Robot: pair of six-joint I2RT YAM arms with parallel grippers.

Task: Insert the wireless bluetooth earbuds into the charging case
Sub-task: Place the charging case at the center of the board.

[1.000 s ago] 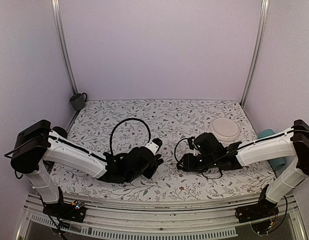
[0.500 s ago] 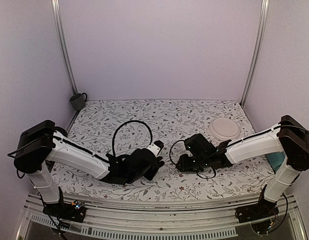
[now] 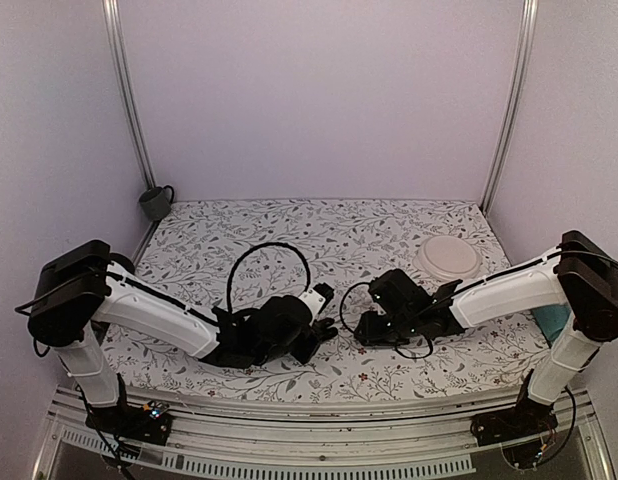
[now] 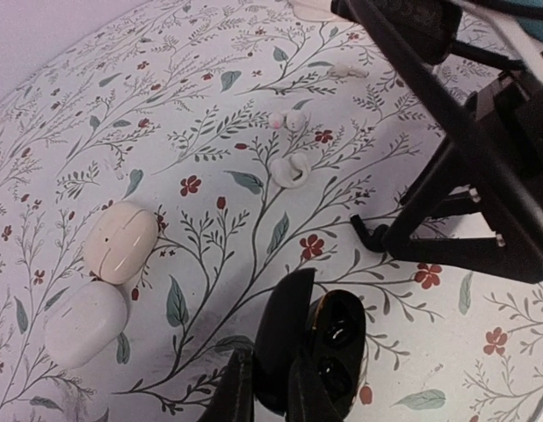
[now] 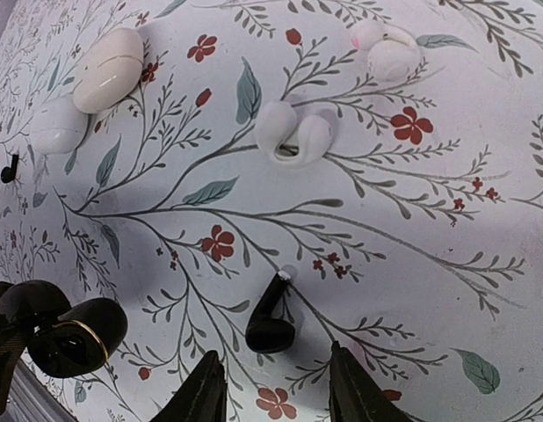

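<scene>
clearly left gripper (image 4: 270, 380) pinches glossy black open case (image 4: 331, 345); right gripper (image 5: 276, 374) gapes above earbud (image 5: 270, 330).

No writing, brand, number or sign can be read on anything in view: none on the case (image 4: 337, 338), the white pods (image 4: 120, 242) or the flowered tabletop (image 4: 210, 88).
</scene>
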